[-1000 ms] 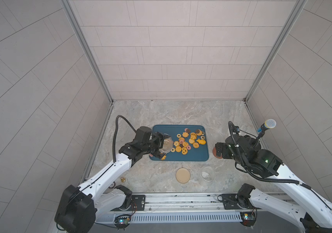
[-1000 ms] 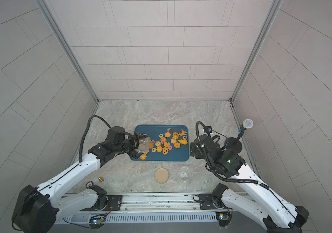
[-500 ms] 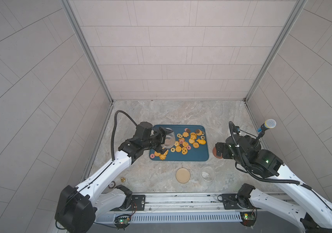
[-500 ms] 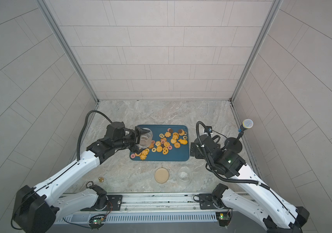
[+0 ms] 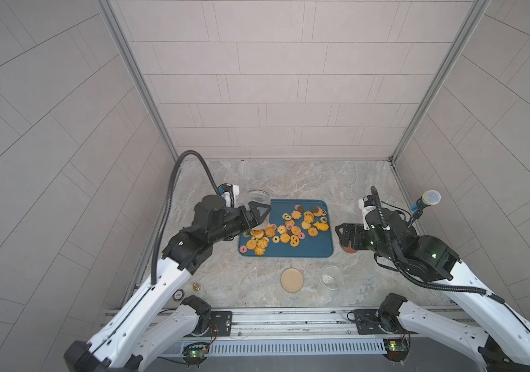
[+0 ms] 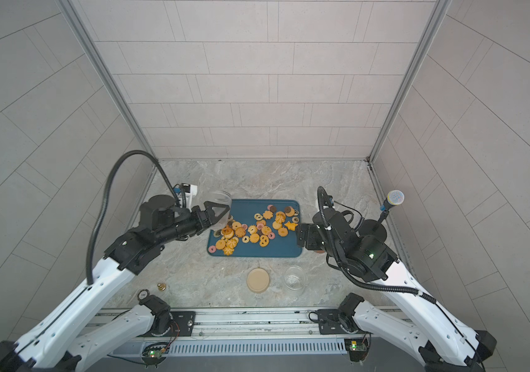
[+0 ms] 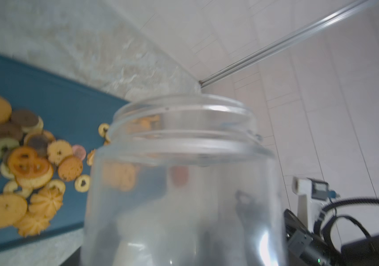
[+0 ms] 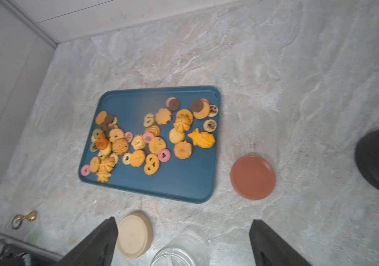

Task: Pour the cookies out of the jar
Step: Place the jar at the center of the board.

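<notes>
Grey-tiled booth, marbled tabletop [image 5: 289,180]. Cookies [image 5: 284,229] lay spread on the blue tray [image 5: 308,254], mid-table. The clear jar [image 5: 258,197] hung over the tray's left end and looked empty, mouth toward the back wall, long axis approx. level. Left gripper [image 5: 258,214] clamped its sides. Right gripper [image 8: 183,220] was spread wide, grasping nothing, above a beige lid [image 8: 134,235] & a 2nd glass jar [image 8: 179,251]. Disc [image 5: 178,294] by the left arm's base seemed to read "100".
</notes>
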You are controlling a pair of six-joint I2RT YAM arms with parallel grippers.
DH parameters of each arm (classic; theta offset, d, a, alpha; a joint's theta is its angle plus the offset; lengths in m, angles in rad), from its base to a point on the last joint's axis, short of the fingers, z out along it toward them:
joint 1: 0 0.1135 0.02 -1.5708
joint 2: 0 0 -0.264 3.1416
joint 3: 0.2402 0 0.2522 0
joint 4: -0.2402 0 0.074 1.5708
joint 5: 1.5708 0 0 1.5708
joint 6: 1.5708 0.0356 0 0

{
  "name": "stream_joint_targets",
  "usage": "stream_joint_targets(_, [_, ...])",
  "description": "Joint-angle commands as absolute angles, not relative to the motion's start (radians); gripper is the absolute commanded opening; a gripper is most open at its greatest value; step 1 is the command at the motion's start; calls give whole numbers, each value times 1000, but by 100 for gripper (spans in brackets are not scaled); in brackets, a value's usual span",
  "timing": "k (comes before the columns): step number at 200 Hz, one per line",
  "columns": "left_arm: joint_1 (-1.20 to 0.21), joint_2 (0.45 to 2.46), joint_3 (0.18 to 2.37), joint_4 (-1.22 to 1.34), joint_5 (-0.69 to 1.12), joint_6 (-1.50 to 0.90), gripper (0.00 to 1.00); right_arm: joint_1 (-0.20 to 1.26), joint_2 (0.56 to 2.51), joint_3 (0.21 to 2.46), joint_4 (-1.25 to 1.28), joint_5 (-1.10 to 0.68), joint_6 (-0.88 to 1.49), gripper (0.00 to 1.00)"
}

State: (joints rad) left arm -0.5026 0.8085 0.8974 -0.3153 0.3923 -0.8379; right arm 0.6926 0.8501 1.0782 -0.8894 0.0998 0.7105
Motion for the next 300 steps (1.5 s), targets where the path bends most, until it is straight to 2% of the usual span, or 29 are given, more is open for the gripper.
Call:
stream_joint_targets(1, [-508, 685, 837, -174, 365, -560, 0, 690, 872, 1117, -842, -4, 698, 93])
stream_joint_targets(33, [-508, 633, 795, -212, 321, -434, 0, 692, 898, 1129, -806, -39, 713, 93])
stream_joint_targets(58, [-508, 640, 747, -187, 397, -402, 0, 711, 922, 1149, -760, -93, 723, 93])
stream_joint_targets(97, [-509, 585, 598, 75, 610, -529, 0, 775, 970, 1179, -625, -213, 743, 96])
stream_joint_targets(154, [-507, 546, 505, 333, 782, -702, 0, 885, 1105, 1272, -464, -340, 737, 97])
stream_joint_targets(203, [-507, 606, 469, 539, 862, -815, 0, 890, 1178, 1292, -285, -530, 794, 100])
stream_joint_targets(241, [-505, 642, 459, 655, 889, -865, 0, 890, 1212, 1311, -284, -517, 807, 100])
stream_joint_targets(300, [-505, 666, 460, 686, 915, -882, 0, 891, 1282, 1327, -176, -555, 891, 100])
